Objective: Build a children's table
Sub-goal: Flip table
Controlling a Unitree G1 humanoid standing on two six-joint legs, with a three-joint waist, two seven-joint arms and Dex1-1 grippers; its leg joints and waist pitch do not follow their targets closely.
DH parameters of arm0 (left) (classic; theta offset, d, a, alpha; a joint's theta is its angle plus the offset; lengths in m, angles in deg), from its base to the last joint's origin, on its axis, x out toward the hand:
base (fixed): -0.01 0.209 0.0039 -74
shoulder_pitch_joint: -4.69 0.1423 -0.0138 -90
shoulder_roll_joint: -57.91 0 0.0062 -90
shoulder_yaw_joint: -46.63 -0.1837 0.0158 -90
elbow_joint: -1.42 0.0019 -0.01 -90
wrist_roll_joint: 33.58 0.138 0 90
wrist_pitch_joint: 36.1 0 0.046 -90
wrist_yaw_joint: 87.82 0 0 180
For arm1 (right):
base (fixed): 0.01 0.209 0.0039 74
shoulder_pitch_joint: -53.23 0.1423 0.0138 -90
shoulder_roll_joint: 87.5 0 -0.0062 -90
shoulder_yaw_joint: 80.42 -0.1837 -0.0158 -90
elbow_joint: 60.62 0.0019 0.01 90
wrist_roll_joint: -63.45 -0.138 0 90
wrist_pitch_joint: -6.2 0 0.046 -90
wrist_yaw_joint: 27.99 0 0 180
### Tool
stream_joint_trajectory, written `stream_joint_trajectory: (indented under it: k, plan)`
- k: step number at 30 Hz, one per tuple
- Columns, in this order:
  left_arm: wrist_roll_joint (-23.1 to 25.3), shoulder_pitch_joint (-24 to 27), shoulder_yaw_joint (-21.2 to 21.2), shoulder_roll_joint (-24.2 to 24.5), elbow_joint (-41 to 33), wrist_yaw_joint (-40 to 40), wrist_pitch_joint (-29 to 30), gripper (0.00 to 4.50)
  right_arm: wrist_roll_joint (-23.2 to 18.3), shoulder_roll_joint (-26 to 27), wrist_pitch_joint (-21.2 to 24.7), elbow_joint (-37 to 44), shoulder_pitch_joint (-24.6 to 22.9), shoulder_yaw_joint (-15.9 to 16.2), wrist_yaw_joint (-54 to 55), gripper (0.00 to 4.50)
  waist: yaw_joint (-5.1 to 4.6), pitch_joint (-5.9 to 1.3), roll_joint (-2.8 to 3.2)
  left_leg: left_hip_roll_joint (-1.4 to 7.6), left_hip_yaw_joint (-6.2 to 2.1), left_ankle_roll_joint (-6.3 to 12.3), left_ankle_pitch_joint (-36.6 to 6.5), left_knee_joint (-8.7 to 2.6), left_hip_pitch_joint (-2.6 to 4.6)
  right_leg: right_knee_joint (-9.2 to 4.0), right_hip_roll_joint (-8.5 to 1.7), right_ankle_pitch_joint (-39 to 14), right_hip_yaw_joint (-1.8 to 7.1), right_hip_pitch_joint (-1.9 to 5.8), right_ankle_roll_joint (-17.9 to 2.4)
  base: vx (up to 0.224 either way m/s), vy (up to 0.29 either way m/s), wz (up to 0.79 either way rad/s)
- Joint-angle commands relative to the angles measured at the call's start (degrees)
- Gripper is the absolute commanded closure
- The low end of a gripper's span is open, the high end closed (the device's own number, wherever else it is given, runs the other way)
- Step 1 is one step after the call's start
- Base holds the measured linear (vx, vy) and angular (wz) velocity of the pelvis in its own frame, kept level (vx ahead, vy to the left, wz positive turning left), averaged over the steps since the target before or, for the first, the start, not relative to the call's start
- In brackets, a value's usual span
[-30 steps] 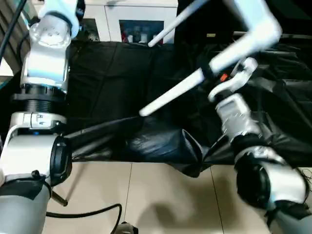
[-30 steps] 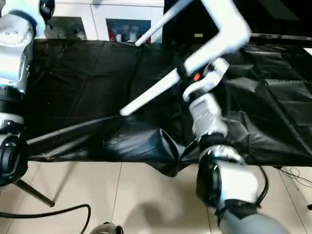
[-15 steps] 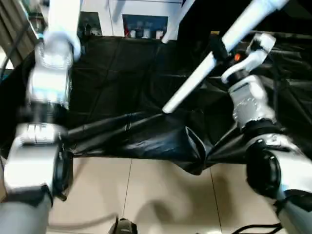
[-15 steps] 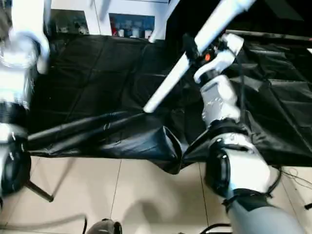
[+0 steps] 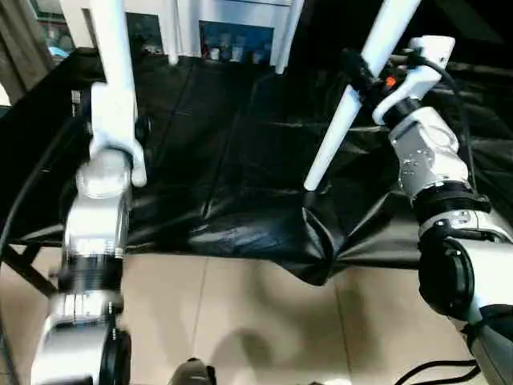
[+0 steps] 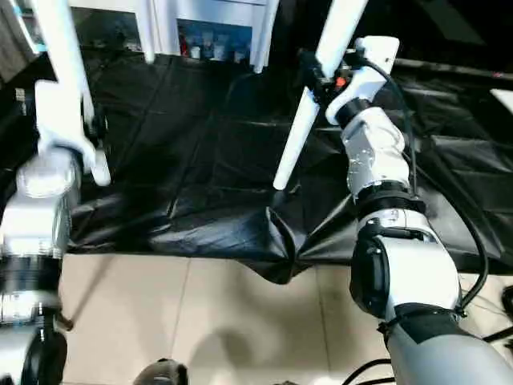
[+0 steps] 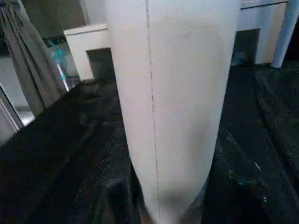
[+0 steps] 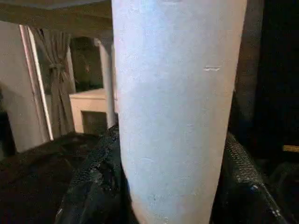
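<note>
- Holding one white leg (image 5: 357, 96) in the right gripper (image 5: 358, 74): black fingers (image 8: 93, 172) clamp either side of the tube, part way along it; lower end hangs just above the black sheet (image 5: 240, 160), near the sheet's front edge. Leg stands tilted, top leaning away to the right.
- Left gripper (image 5: 112, 120) sits at a second leg (image 5: 112, 56); the tube fills the left wrist view (image 7: 173, 102) and runs up out of frame, near the sheet's left edge. Fingers hidden behind tube and wrist; cannot tell whether they are clenched on it.
- More legs hang down at the sheet's far edge, in front of a white cabinet (image 5: 232, 36); they attach to a table top.
- Handling, judged: hollow plastic tube, light and stiff, no sag along its length. Surface smooth, so likely slippery under two narrow fingers; a long tube gripped off-centre will tend to swing or twist.
- Best hold, judged: near mid-length for carrying, closer to the end going into a socket for alignment.
- Risk, judged: the free end snagging the loose sheet folds.
</note>
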Motion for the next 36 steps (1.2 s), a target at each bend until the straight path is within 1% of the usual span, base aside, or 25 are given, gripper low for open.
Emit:
stream_joint_trajectory:
  k: [1, 2, 4, 5, 7, 9, 10, 11, 12, 14, 15, 16, 18, 20, 22, 25, 26, 27, 28, 29, 30, 33, 34, 35, 36]
  plan:
    - [2.0, 0.0, -4.1, -0.5, -2.0, 1.1, -1.6, 2.91, 0.8, 0.7, 0.8, -0.4, 2.7, 1.1, 1.5, 2.75, -0.91, -5.67, 0.87, 2.32, -0.87, -0.27, -10.4, -4.53, 3.16, -3.28, -1.85, -4.7, 1.91, 2.68, -13.0, 0.0, 0.0, 0.0]
    - [2.0, 0.0, -4.1, -0.5, -2.0, 1.1, -1.6, 2.91, 0.8, 0.7, 0.8, -0.4, 2.7, 1.1, 1.5, 2.75, -0.98, -5.65, 0.94, 2.37, -0.93, -0.67, -10.8, -4.59, 3.22, -3.29, -1.84, -4.8, 1.91, 2.6, -12.8, 0.0, 0.0, 0.0]
    - [2.3, 0.6, -4.5, -0.4, -1.9, 0.6, -1.9, 2.91, 1.2, 1.0, 1.9, -0.8, 2.5, 1.4, 1.8, 2.75, -1.34, -5.58, 0.36, 2.34, -0.84, -1.42, -12.5, -4.67, 3.35, -3.43, -1.73, -4.9, 1.94, 2.48, -12.3, 0.0, 0.0, 0.0]
    - [2.7, 0.9, -4.8, -0.1, -1.4, 0.3, -2.2, 2.91, 1.3, 1.3, 3.0, -1.0, 2.4, 1.6, 2.0, 2.75, -1.36, -5.54, 0.34, 2.32, -0.84, -1.45, -12.7, -4.67, 3.38, -3.45, -1.74, -5.2, 1.96, 2.48, -12.3, 0.0, 0.0, 0.0]
    - [2.8, 1.1, -4.8, 0.1, -0.6, 0.1, -2.8, 2.91, 1.4, 1.9, 4.5, -1.2, 2.1, 1.7, 2.3, 2.75, -1.83, -5.54, 0.15, 2.3, -0.97, -1.49, -12.5, -4.76, 3.05, -3.45, -1.85, -5.4, 1.96, 2.72, -11.8, 0.0, 0.0, 0.0]
    - [2.6, 1.1, -4.7, 0.3, -0.1, 0.3, -3.1, 2.91, 1.3, 2.2, 4.9, -0.9, 1.9, 1.6, 2.3, 2.75, -1.95, -5.52, 0.28, 2.3, -1.01, -1.57, -12.3, -4.8, 3.07, -3.4, -1.83, -5.2, 1.95, 2.68, -11.6, 0.0, 0.0, 0.0]
    - [2.4, 1.0, -4.7, 0.5, 0.4, 0.6, -3.4, 2.91, 1.0, 2.6, 5.2, -0.7, 1.8, 1.3, 2.3, 2.4, -2.17, -5.6, 0.25, 2.26, -1.04, -1.73, -12.6, -4.82, 3.04, -3.43, -1.82, -5.0, 1.97, 2.68, -11.3, 0.0, 0.0, 0.0]
    - [2.2, 0.9, -4.7, 0.7, 0.9, 0.8, -3.5, 2.91, 0.8, 2.9, 5.5, -0.4, 1.7, 1.1, 2.4, 2.4, -2.32, -5.7, 0.1, 2.28, -1.03, -1.87, -12.5, -4.79, 3.14, -3.34, -1.76, -4.3, 1.94, 2.68, -11.3, 0.0, 0.0, 0.0]
    - [2.1, 0.9, -4.6, 0.8, 1.0, 1.0, -3.3, 2.56, 0.7, 3.0, 5.6, -0.3, 1.7, 1.0, 2.5, 2.05, -2.35, -5.71, 0.05, 2.23, -1.01, -1.83, -12.4, -4.76, 3.12, -3.31, -1.72, -4.0, 1.95, 2.67, -11.4, 0.0, 0.0, 0.0]
    - [1.4, 0.6, -4.1, 1.4, 2.2, 1.6, -2.7, 2.21, 0.4, 3.7, 6.2, 0.6, 1.5, 0.8, 2.7, 1.95, -2.5, -5.72, 0.08, 2.22, -1.01, -1.84, -12.4, -4.78, 3.17, -3.26, -1.68, -3.7, 1.95, 2.66, -11.5, 0.0, 0.0, 0.0]
    - [1.2, 0.5, -3.8, 1.9, 2.9, 1.6, -2.5, 2.21, 0.3, 4.0, 6.6, 1.2, 1.4, 0.8, 2.7, 1.95, -2.71, -5.68, -0.07, 2.14, -1.05, -1.78, -12.8, -4.86, 3.05, -3.36, -1.62, -4.4, 1.94, 2.71, -11.2, 0.0, 0.0, 0.0]
    - [1.2, 0.5, -3.7, 2.1, 3.3, 1.7, -2.7, 2.18, 0.0, 4.3, 7.0, 1.6, 1.3, 0.6, 2.6, 1.8, -2.94, -5.75, -0.02, 2.21, -1.11, -1.73, -13.0, -4.9, 3.01, -3.34, -1.82, -4.8, 2.01, 2.75, -11.2, 0.0, 0.0, 0.0]
    - [1.4, 0.5, -3.6, 2.5, 3.8, 1.5, -3.3, 1.85, -0.7, 4.7, 7.8, 2.3, 1.2, 0.2, 2.3, 1.55, -3.03, -5.75, 0.03, 2.27, -1.08, -2.07, -12.8, -4.84, 3.17, -3.35, -1.8, -4.6, 1.96, 2.72, -11.5, 0.0, 0.0, 0.0]
    - [1.4, 0.6, -3.3, 2.9, 4.4, 1.2, -3.6, 1.79, -0.9, 4.9, 8.1, 2.9, 0.9, 0.1, 2.5, 1.5, -3.06, -5.67, 0.06, 2.29, -1.03, -2.21, -13.3, -4.92, 3.18, -3.36, -1.78, -4.9, 2.02, 2.64, -11.7, 0.0, 0.0, 0.0]
    - [1.3, 0.9, -2.8, 3.6, 5.6, 0.9, -4.3, 1.67, -1.3, 5.4, 8.9, 4.6, 0.2, 0.0, 2.8, 1.17, -3.12, -5.65, 0.03, 2.23, -1.05, -2.39, -13.8, -4.96, 3.15, -3.47, -1.79, -5.5, 2.09, 2.66, -11.3, 0.0, 0.0, 0.0]
    - [1.1, 1.3, -2.5, 4.4, 6.8, 0.9, -5.1, 1.36, -1.8, 6.3, 10.3, 8.8, -1.5, 0.3, 3.0, 0.97, -3.11, -5.67, 0.02, 2.21, -1.07, -2.47, -13.4, -4.98, 3.15, -3.46, -1.83, -5.2, 2.13, 2.7, -10.7, 0.0, 0.0, 0.0]
    - [1.2, 1.4, -2.4, 4.5, 6.7, 0.9, -5.0, 1.36, -1.8, 6.5, 10.6, 10.1, -2.1, 0.5, 3.0, 0.97, -3.15, -5.75, 0.04, 2.27, -1.09, -2.54, -13.0, -5.01, 3.2, -3.3, -1.81, -4.8, 2.11, 2.68, -10.8, 0.0, 0.0, 0.0]
    - [1.3, 1.6, -2.3, 4.9, 6.4, 0.9, -4.9, 1.21, -1.9, 6.7, 10.8, 12.2, -3.0, 0.8, 3.1, 0.73, -3.16, -5.74, 0.05, 2.28, -1.07, -2.62, -12.8, -4.99, 3.24, -3.3, -1.77, -4.5, 2.11, 2.65, -10.9, 0.0, 0.0, 0.0]
    - [1.3, 1.8, -2.0, 5.2, 6.1, 0.7, -5.0, 1.06, -1.7, 6.7, 10.7, 13.5, -3.6, 1.2, 3.2, 0.66, -3.13, -5.71, 0.03, 2.27, -1.02, -2.76, -12.7, -4.98, 3.25, -3.33, -1.75, -4.4, 2.13, 2.62, -10.9, 0.0, 0.0, 0.0]
    - [1.4, 1.9, -1.8, 5.4, 5.9, 0.5, -5.1, 1.06, -1.6, 6.7, 10.7, 14.2, -3.9, 1.4, 3.3, 0.66, -3.09, -5.76, 0.05, 2.27, -1.04, -2.8, -12.7, -4.98, 3.27, -3.3, -1.81, -4.4, 2.12, 2.67, -10.9, 0.0, 0.0, 0.0]
    - [1.6, 2.3, -1.5, 5.9, 5.4, 0.1, -5.4, 0.9, -1.4, 6.6, 10.5, 16.0, -4.9, 1.7, 3.5, 0.52, -3.08, -5.78, 0.15, 2.26, -1.04, -2.82, -12.5, -4.98, 3.29, -3.28, -1.77, -4.1, 2.13, 2.66, -10.9, 0.0, 0.0, 0.0]
    - [1.5, 3.5, -0.7, 6.6, 3.7, -0.4, -6.3, 0.85, -1.0, 6.5, 10.4, 19.9, -7.1, 2.1, 4.1, 0.4, -3.06, -5.72, 0.28, 2.3, -1.08, -3.14, -12.7, -5.09, 3.35, -3.32, -1.71, -4.2, 2.14, 2.63, -10.5, 0.0, 0.0, 0.0]
    - [1.0, 4.3, -0.2, 6.7, 2.6, -0.4, -6.9, 0.85, -0.6, 6.4, 10.5, 22.7, -8.8, 2.4, 4.7, 0.4, -3.14, -5.66, 0.14, 2.32, -1.03, -3.42, -13.0, -5.12, 3.37, -3.39, -1.65, -4.5, 2.17, 2.57, -10.4, 0.0, 0.0, 0.0]
    - [-0.2, 5.7, 0.8, 6.7, 0.4, 0.1, -7.3, 0.85, 0.1, 6.4, 10.6, 26.9, -11.7, 2.8, 5.5, 0.4, -3.01, -5.61, 0.17, 2.38, -1.06, -3.46, -13.2, -5.2, 3.38, -3.44, -1.71, -4.6, 2.18, 2.62, -10.2, 0.0, 0.0, 0.0]
    - [-0.8, 6.3, 1.3, 6.6, -0.7, 0.3, -7.4, 0.85, 0.4, 6.4, 10.7, 28.8, -13.2, 2.9, 5.8, 0.4, -2.89, -5.52, 0.14, 2.43, -1.09, -3.66, -13.4, -5.31, 3.42, -3.57, -1.76, -5.1, 2.22, 2.65, -9.7, 0.0, 0.0, 0.0]
